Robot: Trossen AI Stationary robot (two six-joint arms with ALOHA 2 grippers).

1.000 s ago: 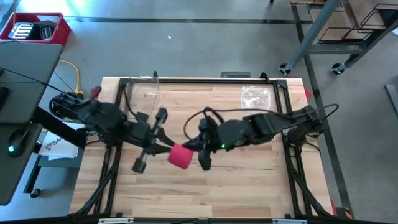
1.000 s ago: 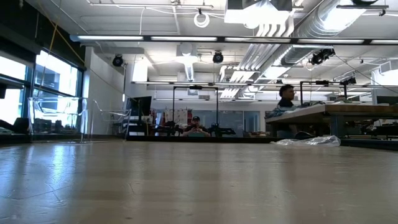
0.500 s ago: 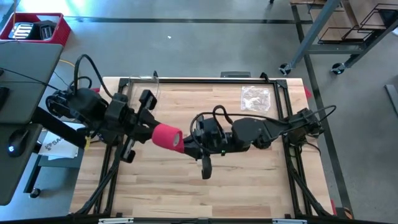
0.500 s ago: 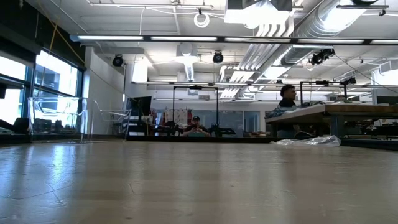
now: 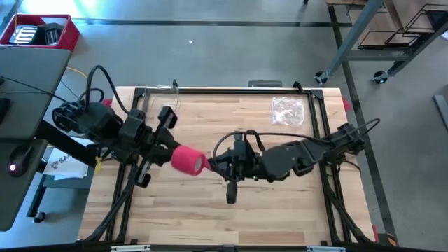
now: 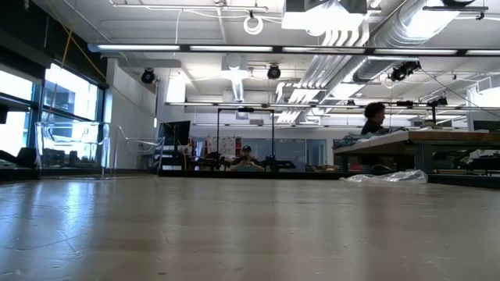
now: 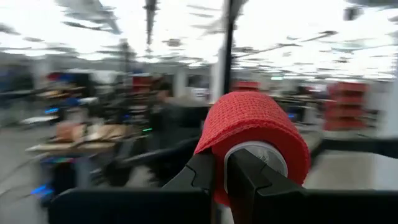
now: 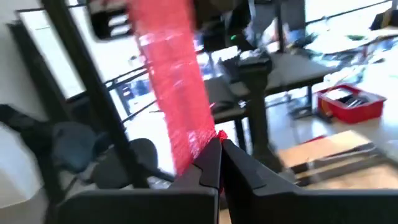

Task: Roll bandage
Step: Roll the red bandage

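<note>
Looking straight down first, the bandage has become a fat red roll held above the left-centre of the table, and over the last second it has swung from nearer the middle out toward the left edge and then settled a little back, with the left gripper turned and clamped on the roll's end while the right gripper sits well below the roll, jaws pinched on the end of the long free tail. That suggests the winding is not yet finished (a good length of loose strip is left between them). The clear plastic bag lies well apart near the far right corner, and the front half of the table is bare, so both arms have room. From table height neither arm nor roll shows, which agrees with the work being held up off the wood; a person has shifted in the room behind. The left wrist view shows the jaws shut on the roll's core rim. The right wrist view shows jaws closed on the red strip's end.
</note>
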